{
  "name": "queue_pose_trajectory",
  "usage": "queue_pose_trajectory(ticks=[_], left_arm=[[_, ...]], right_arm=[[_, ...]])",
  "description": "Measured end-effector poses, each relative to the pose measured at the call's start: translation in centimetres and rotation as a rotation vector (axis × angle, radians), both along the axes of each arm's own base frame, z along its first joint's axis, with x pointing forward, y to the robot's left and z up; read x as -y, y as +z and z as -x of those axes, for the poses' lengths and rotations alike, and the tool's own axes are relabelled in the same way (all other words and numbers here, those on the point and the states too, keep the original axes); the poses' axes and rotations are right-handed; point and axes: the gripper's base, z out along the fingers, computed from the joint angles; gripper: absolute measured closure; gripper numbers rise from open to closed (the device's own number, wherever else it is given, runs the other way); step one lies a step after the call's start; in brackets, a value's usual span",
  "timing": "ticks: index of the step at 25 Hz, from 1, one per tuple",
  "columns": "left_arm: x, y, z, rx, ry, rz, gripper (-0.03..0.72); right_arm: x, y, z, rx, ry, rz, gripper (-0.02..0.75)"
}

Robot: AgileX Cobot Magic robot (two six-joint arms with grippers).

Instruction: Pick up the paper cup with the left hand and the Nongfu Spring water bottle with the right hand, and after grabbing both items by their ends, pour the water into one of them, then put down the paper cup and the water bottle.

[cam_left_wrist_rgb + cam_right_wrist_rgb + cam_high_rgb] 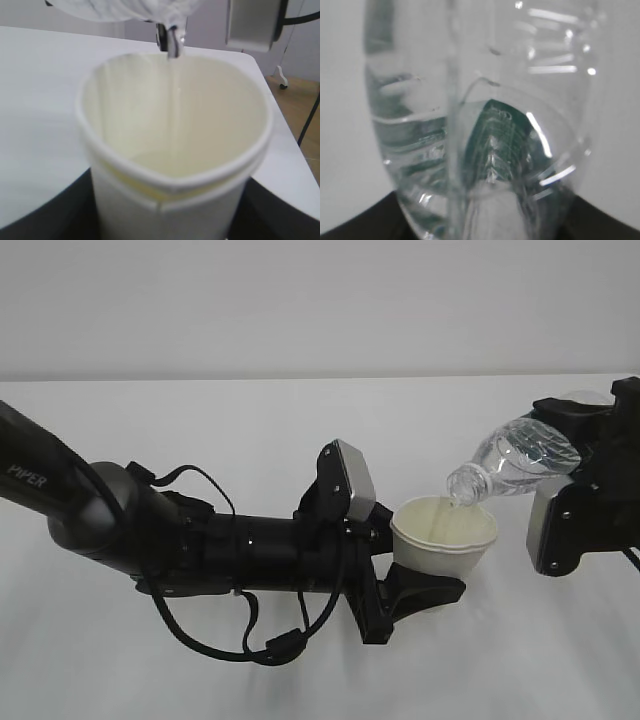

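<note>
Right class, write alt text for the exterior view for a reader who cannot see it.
The right hand tips a clear water bottle so its neck pours into a paper cup held by the left hand, above a white table.

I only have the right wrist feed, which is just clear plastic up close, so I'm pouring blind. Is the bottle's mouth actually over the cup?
Observer: Yes. In the exterior view the Nongfu Spring water bottle is tilted mouth-down, with its neck just above the far rim of the paper cup.
Operator: Is water coming out?
Observer: Yes. The left wrist view shows a thin stream of water falling inside the rim.
Operator: Is the cup held firmly?
Observer: The left hand grips it low on its body, and the cup is lifted off the table, leaning slightly toward the bottle.
Operator: How full is it?
Observer: Low; the cream inner wall is bare most of the way down.
</note>
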Motion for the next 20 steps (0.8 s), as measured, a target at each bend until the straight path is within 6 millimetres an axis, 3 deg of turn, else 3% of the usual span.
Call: queue_pose_trajectory(ticks=[20], left_arm=[[0.00,0.00,0.00,0.000,0.000,0.000,0.229]], right_arm=[[0.00,0.01,0.00,0.004,0.001,0.007,0.372]])
